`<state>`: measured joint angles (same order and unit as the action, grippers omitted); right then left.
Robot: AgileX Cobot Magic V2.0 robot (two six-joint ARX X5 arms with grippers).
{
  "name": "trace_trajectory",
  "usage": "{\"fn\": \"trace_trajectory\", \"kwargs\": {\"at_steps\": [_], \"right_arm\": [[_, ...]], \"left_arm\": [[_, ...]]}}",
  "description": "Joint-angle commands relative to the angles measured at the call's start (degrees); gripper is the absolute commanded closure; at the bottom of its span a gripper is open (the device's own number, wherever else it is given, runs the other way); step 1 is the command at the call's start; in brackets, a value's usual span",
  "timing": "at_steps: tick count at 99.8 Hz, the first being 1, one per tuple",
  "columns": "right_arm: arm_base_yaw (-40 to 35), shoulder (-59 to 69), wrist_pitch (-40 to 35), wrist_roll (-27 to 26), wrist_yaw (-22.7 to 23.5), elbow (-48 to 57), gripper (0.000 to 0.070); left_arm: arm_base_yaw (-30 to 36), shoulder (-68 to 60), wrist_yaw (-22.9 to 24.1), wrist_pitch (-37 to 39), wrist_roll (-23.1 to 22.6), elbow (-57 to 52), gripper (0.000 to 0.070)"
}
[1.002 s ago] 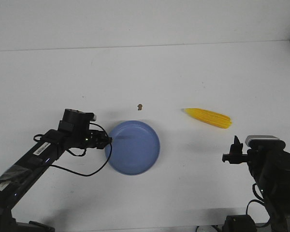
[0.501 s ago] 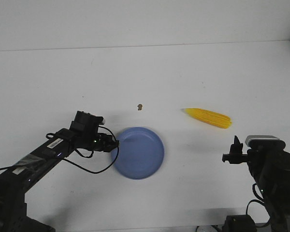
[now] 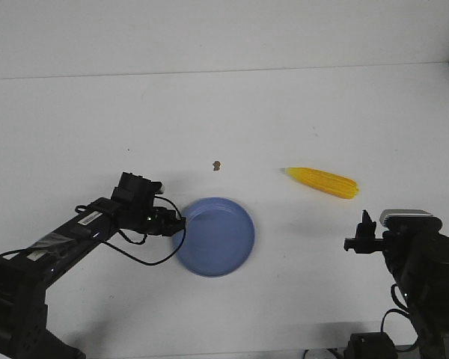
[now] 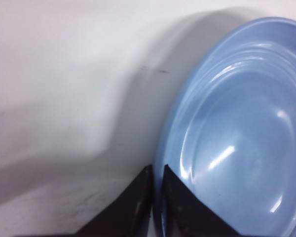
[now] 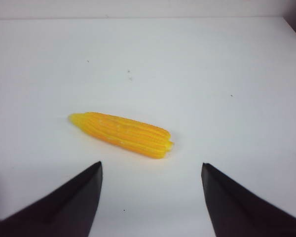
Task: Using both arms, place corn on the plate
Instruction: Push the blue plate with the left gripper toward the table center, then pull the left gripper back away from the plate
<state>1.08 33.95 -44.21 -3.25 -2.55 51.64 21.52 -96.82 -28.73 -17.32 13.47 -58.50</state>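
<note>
The corn (image 3: 321, 182) lies flat on the white table (image 3: 284, 112), right of centre, its pointed tip toward the left and its blunt end toward the right. In the right wrist view the corn (image 5: 121, 134) shows ridged rows of kernels and rests free, touched by nothing. The plate (image 3: 214, 236) sits on the table to the left of the corn and nearer the robot, well apart from it; its bowl holds nothing. In the left wrist view the plate (image 4: 237, 128) fills one side of the picture, its raised rim glossy with reflected light.

The left gripper (image 3: 178, 223) meets the plate at its left edge. In the left wrist view the left gripper (image 4: 155, 185) has its two dark fingers drawn almost together, one on the outside of the rim and one just inside it, pinching the plate's edge. The left arm (image 3: 75, 235) stretches low across the table from the lower left corner, trailing a black cable.

The right gripper (image 3: 364, 232) hangs above the table near the lower right, nearer the robot than the corn and apart from it. In the right wrist view the right gripper (image 5: 152, 190) has its fingers spread wide, holding nothing, with the corn beyond the gap. A small brown speck (image 3: 218, 164) lies on the table beyond the plate.
</note>
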Motion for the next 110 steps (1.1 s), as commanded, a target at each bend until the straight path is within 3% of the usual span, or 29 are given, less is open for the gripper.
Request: {"fn": "trace_trajectory", "kwargs": {"at_steps": [1, 16, 35, 47, 61, 75, 96, 110], "right_arm": [[-0.1, 0.2, 0.4, 0.0, 0.2, 0.9, 0.0275], [-0.1, 0.2, 0.4, 0.0, 0.2, 0.9, 0.0275], [-0.1, 0.2, 0.5, 0.0, 0.2, 0.9, 0.0275], [-0.1, 0.2, 0.5, 0.0, 0.2, 0.9, 0.0275], [-0.1, 0.2, 0.5, 0.0, 0.2, 0.9, 0.0276], [-0.1, 0.2, 0.5, 0.0, 0.2, 0.9, 0.0275], [-0.1, 0.2, 1.1, 0.0, 0.2, 0.9, 0.0275], [-0.1, 0.3, 2.1, 0.0, 0.2, 0.9, 0.0275]], "left_arm": [[0.4, -2.0, 0.6, -0.8, -0.3, -0.3, 0.0651], [0.4, -2.0, 0.6, -0.7, -0.4, -0.3, 0.0359], [0.3, -2.0, 0.0, -0.7, -0.4, -0.4, 0.0263], [-0.4, -0.8, -0.2, -0.5, -2.3, -0.4, 0.0000], [-2.6, 2.8, 0.7, -0.5, -4.5, -0.4, 0.0000], [-6.5, 9.6, 5.3, -0.5, -7.7, -0.4, 0.0000], [-12.0, 22.3, 8.5, -3.1, -16.2, -0.3, 0.0000], [-13.5, 29.8, 13.4, -7.9, -22.7, -0.3, 0.0000]]}}
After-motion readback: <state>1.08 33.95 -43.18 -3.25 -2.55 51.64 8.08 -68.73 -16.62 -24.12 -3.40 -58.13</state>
